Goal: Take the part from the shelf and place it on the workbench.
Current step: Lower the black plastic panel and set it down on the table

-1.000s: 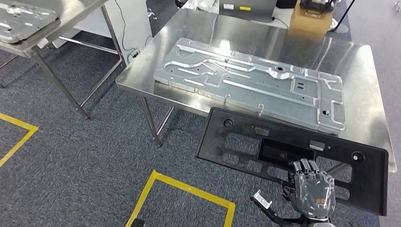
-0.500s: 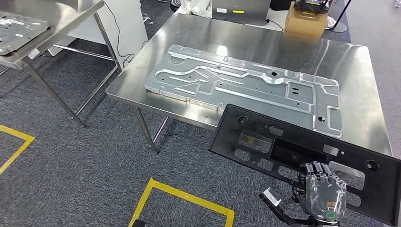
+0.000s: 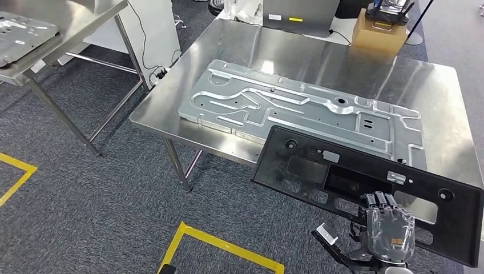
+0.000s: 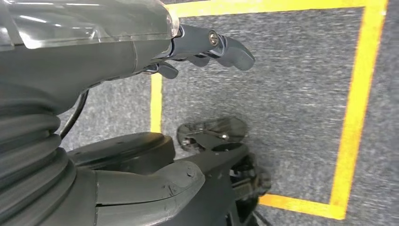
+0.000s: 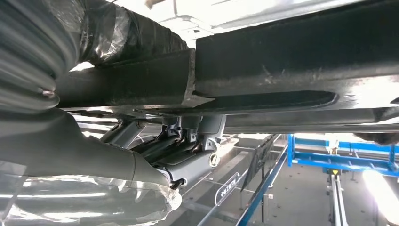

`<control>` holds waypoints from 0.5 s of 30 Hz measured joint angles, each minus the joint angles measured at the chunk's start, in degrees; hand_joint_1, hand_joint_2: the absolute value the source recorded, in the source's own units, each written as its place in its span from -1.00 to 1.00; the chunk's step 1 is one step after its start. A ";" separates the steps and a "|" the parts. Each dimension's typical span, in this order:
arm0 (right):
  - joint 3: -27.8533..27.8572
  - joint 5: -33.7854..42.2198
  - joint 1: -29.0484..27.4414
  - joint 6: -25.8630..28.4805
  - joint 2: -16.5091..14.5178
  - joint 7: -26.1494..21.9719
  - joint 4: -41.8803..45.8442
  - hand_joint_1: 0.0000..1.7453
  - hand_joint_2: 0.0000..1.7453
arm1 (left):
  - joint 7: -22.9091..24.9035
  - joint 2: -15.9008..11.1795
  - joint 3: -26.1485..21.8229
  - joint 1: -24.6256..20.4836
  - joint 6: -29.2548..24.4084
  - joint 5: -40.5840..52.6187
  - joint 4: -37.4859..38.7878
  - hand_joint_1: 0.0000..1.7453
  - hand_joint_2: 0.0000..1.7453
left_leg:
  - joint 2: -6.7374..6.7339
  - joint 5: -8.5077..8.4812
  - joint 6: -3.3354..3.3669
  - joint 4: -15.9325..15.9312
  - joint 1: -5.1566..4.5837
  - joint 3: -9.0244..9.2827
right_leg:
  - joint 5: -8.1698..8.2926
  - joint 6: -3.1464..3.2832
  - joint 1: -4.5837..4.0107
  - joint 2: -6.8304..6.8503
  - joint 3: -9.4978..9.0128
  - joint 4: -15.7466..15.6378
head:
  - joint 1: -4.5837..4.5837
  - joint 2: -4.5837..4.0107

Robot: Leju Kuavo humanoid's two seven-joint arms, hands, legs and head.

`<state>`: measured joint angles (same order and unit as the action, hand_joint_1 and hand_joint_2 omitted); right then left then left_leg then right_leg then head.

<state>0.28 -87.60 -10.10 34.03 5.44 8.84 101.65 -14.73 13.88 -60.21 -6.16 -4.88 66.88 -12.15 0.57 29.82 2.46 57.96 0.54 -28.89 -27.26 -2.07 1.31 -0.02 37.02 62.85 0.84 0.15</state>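
Note:
The part is a long black plastic panel (image 3: 365,182) with cut-outs. My right hand (image 3: 389,233) grips its near edge from below, at the bottom right of the head view. The panel hangs tilted over the near edge of the steel workbench (image 3: 319,51), and its far edge overlaps a large silver stamped plate (image 3: 302,108) lying there. In the right wrist view the panel's underside (image 5: 291,61) runs across close above my right hand (image 5: 94,155). My left hand (image 4: 94,66) hangs over the carpet, fingers apart, holding nothing.
A second steel table (image 3: 68,25) with another silver plate (image 3: 23,28) stands at the far left. A cardboard box (image 3: 379,31) and a grey case (image 3: 297,11) sit at the workbench's far edge. Yellow tape (image 3: 222,242) marks the carpet below.
The whole view has shifted, so the camera moved. The black panel, still in my right hand, now reaches further over the workbench's near edge and onto the silver plate.

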 joint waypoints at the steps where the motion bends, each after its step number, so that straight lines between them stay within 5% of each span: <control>1: -0.03 0.00 0.71 -0.63 -0.01 -0.08 -0.49 1.00 1.00 | 0.07 0.01 0.01 -0.10 0.09 0.22 0.00 -1.00 1.00 | -0.03 0.44 -0.42 0.01 -0.02 0.22 | 1.10 0.33 -0.17 0.07 -0.56 -1.95 | -0.02 0.00; 6: -0.29 0.76 7.70 -3.92 0.22 -0.02 -5.52 1.00 1.00 | 0.44 0.02 0.39 -0.82 0.50 1.53 0.00 -1.00 1.00 | -0.28 1.59 -2.07 2.84 0.00 -0.15 | 1.02 2.58 -0.28 -0.17 -1.79 -3.09 | -0.11 0.00; 10: -0.65 1.97 14.90 -5.95 1.26 0.38 -11.16 1.00 1.00 | 0.96 0.04 0.88 -1.19 0.84 2.17 0.00 -1.00 1.00 | -0.28 5.96 -2.54 15.41 0.11 -8.57 | -0.07 3.61 -0.52 -0.18 -3.08 -3.29 | -0.15 0.00; 11: -0.74 2.38 16.37 -6.40 1.61 0.48 -12.84 1.00 1.00 | 1.12 0.04 0.97 -1.11 0.91 2.23 0.00 -1.00 1.00 | -0.28 5.94 -2.40 16.53 0.09 -10.10 | -0.47 3.66 -0.65 -0.20 -3.54 -3.29 | -0.15 0.00; 12: -0.80 2.79 17.63 -6.80 1.95 0.61 -14.37 1.00 1.00 | 1.21 0.04 1.05 -1.05 0.97 2.27 0.00 -1.00 1.00 | -0.28 4.72 -2.13 15.70 0.04 -10.68 | -0.90 3.66 -0.79 -0.22 -4.11 -3.29 | -0.15 0.00; 15: -0.90 3.78 21.02 -7.40 2.79 0.80 -18.23 1.00 1.00 | 1.31 -0.03 1.28 -1.00 1.04 2.37 0.00 -1.00 1.00 | -0.38 -3.06 -0.64 5.82 -0.56 -8.88 | -2.32 3.46 -1.09 -0.10 -5.90 -3.37 | -0.13 0.00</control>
<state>-0.62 -83.82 10.92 26.63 8.22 9.64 83.41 -13.41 13.85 -58.93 -7.16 -3.84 69.25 -12.15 0.19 26.76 1.82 63.77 -0.02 -37.77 -29.59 1.40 0.22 -0.13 31.12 59.48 0.70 0.15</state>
